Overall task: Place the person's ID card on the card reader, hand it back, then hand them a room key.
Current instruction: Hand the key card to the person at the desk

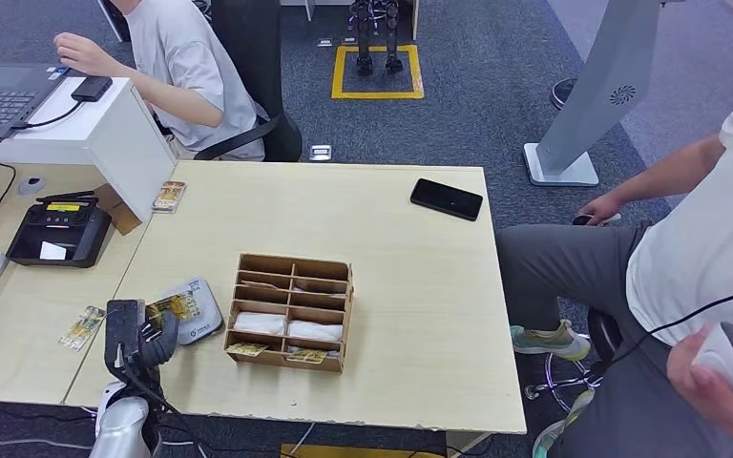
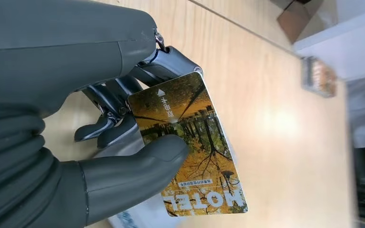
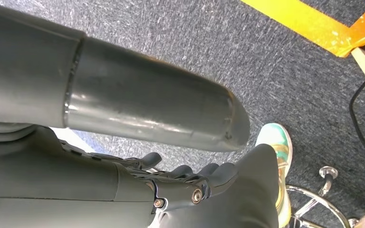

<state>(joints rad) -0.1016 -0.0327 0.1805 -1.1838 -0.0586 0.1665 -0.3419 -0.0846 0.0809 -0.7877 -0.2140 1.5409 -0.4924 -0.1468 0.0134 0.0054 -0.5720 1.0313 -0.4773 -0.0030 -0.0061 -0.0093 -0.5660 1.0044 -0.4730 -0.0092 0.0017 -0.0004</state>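
The card (image 2: 190, 147), printed with autumn trees and "HOTEL", was pinched by the left hand's (image 2: 66, 137) fingers (image 2: 138, 159) above the card reader (image 1: 200, 312); the right hand's (image 3: 123, 142) grip was unclear.

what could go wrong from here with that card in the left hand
1. The left hand holds the card by one end, between thumb and fingers, with most of it sticking out past them. It may slip or twist when moved.
2. The card hovers over the grey card reader, close to the cardboard organizer; a sideways swing might knock the organizer.
3. Loose cards lie nearby on the table and could get mixed up.
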